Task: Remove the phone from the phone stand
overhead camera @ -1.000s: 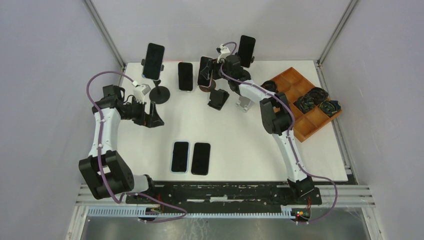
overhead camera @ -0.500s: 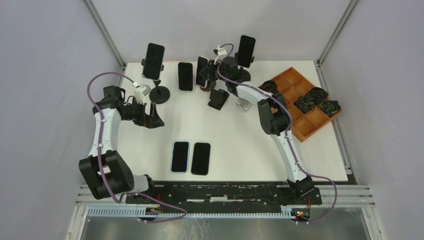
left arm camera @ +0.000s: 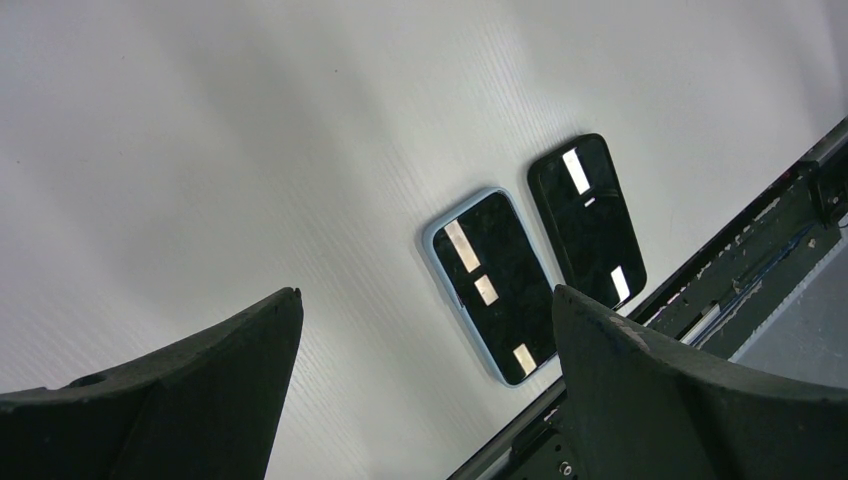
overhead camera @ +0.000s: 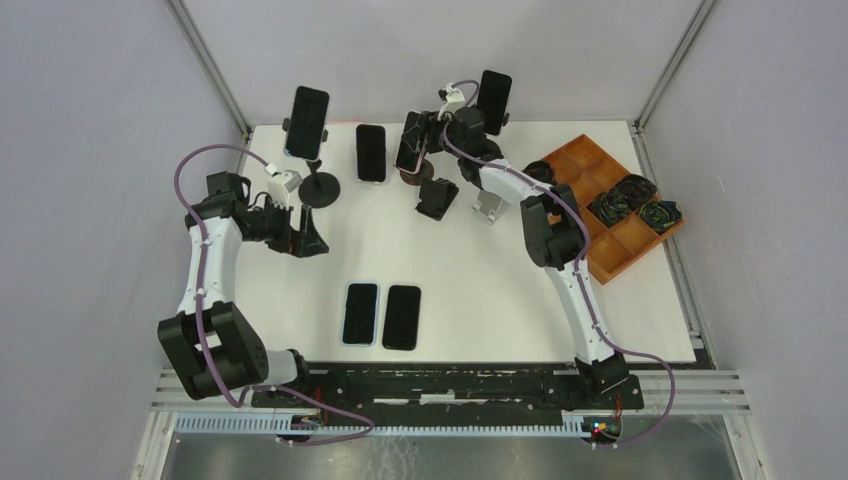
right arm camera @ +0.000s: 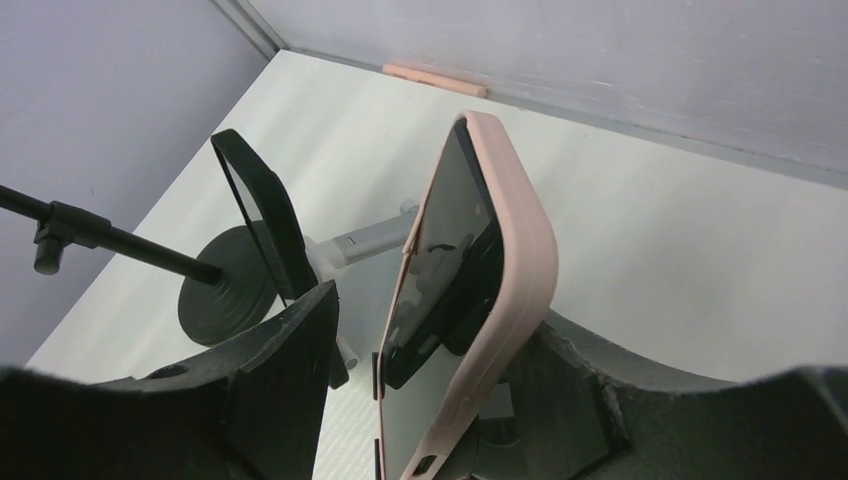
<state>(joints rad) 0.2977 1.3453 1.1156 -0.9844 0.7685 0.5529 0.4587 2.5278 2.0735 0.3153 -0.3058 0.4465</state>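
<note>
right gripper (right arm camera: 440, 340) is open around the phone (right arm camera: 505, 230), its pink case plain in the wrist view, barely visible overhead.

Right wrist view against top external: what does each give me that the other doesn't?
Only right wrist: the pink-cased phone seen edge-on, upright between the fingers of the right gripper, with a gap on its screen side, so a firm grip cannot be confirmed. Only top external: the left gripper well apart from that phone, two flat phones near the arm bases, and the wooden tray. Both: the pink-cased phone, the right gripper and the white table.
</note>
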